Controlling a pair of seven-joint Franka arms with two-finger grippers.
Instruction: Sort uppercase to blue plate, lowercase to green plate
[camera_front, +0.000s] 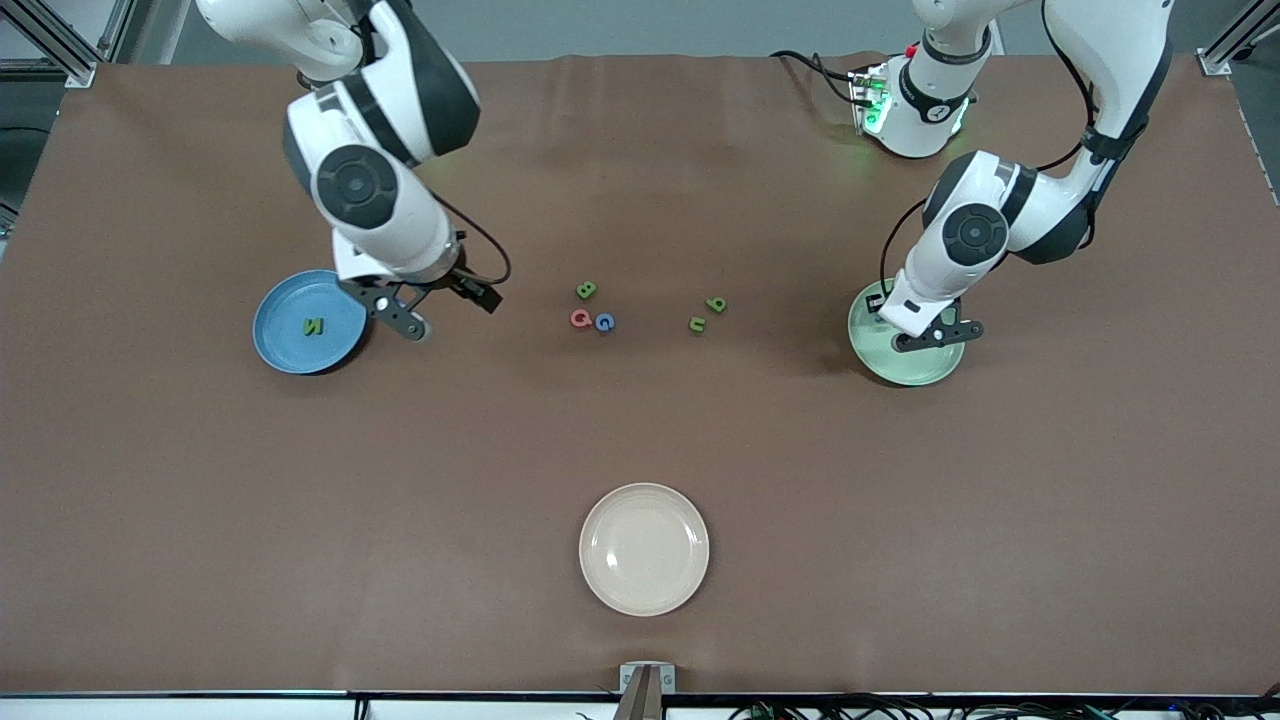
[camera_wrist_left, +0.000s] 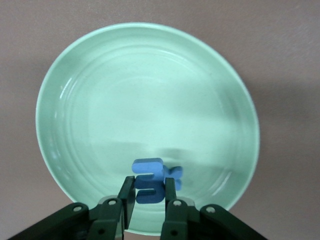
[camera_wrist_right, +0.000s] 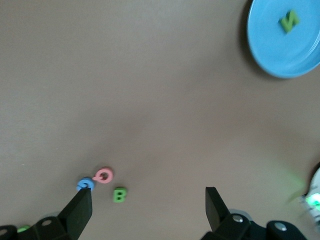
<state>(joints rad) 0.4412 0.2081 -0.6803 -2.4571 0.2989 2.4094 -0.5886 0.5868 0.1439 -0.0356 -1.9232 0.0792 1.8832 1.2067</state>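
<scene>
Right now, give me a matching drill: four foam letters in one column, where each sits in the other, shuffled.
Letters:
1. green foam N
2. blue foam m
3. red foam Q
4. green foam q

Places:
A. on the table beside the blue foam G
B. between the left tool's fingers, over the mint-green plate
C. on the sky-blue plate
D. on the table beside the green foam u

Pairs: 1-C, 2-B, 3-A, 4-D

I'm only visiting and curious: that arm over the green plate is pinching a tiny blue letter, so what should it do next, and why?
Probably open its fingers. The left gripper holds the blue m just over the green plate, beside the blue x already lying there, so letting go should drop it in.
</scene>
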